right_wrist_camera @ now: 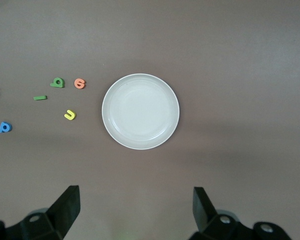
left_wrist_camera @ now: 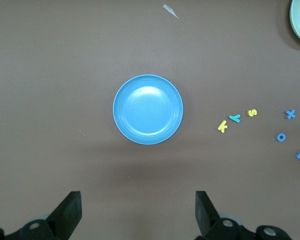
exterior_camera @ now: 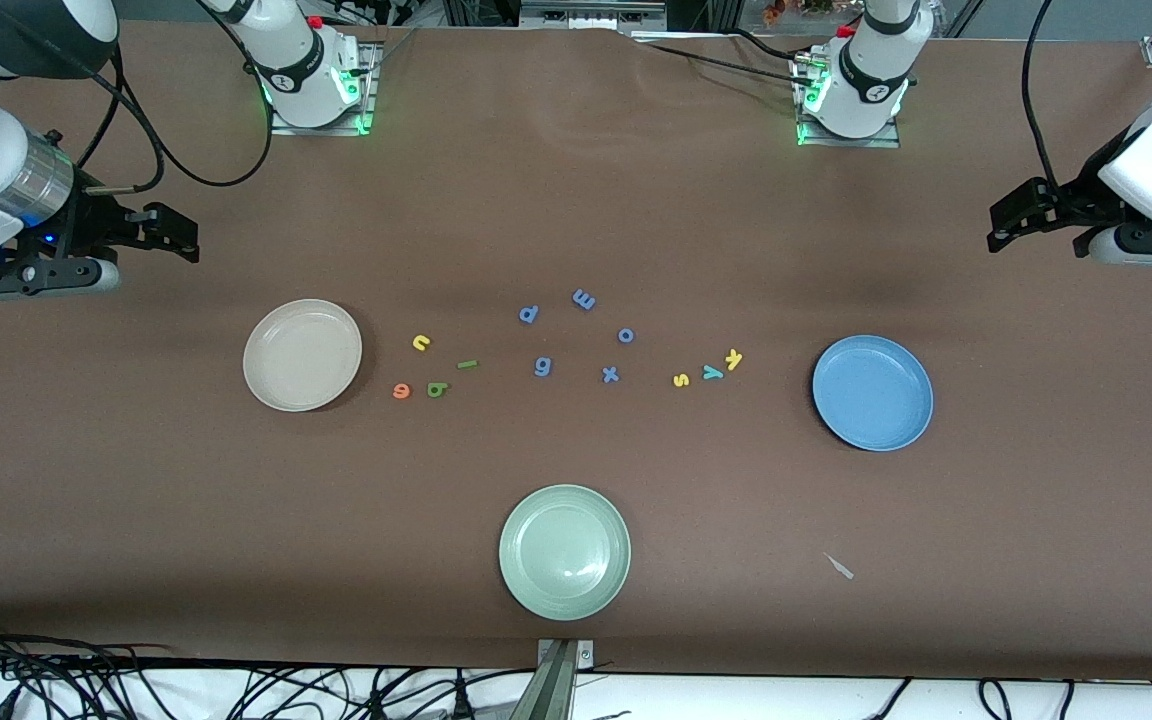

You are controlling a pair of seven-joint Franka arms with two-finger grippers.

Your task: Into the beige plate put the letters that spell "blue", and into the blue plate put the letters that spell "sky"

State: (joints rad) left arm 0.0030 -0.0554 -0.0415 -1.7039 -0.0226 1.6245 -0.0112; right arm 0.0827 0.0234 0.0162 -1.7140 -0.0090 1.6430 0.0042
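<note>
Waiting with fingers spread, the right gripper (exterior_camera: 171,232) hangs over bare table by the beige plate (exterior_camera: 302,354). Beside that plate lie the e (exterior_camera: 401,391), u (exterior_camera: 421,343), b (exterior_camera: 436,389) and the l (exterior_camera: 467,364), its long axis running along the table. Toward the blue plate (exterior_camera: 872,392) sit s (exterior_camera: 680,380), y (exterior_camera: 712,372), k (exterior_camera: 733,359). Over its end, the left gripper (exterior_camera: 1021,218) waits spread.

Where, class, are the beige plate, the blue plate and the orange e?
beige plate (exterior_camera: 258,340): front view, on its rim.
blue plate (exterior_camera: 829,362): front view, on its rim.
orange e (exterior_camera: 401,391): front view, on its middle.
</note>
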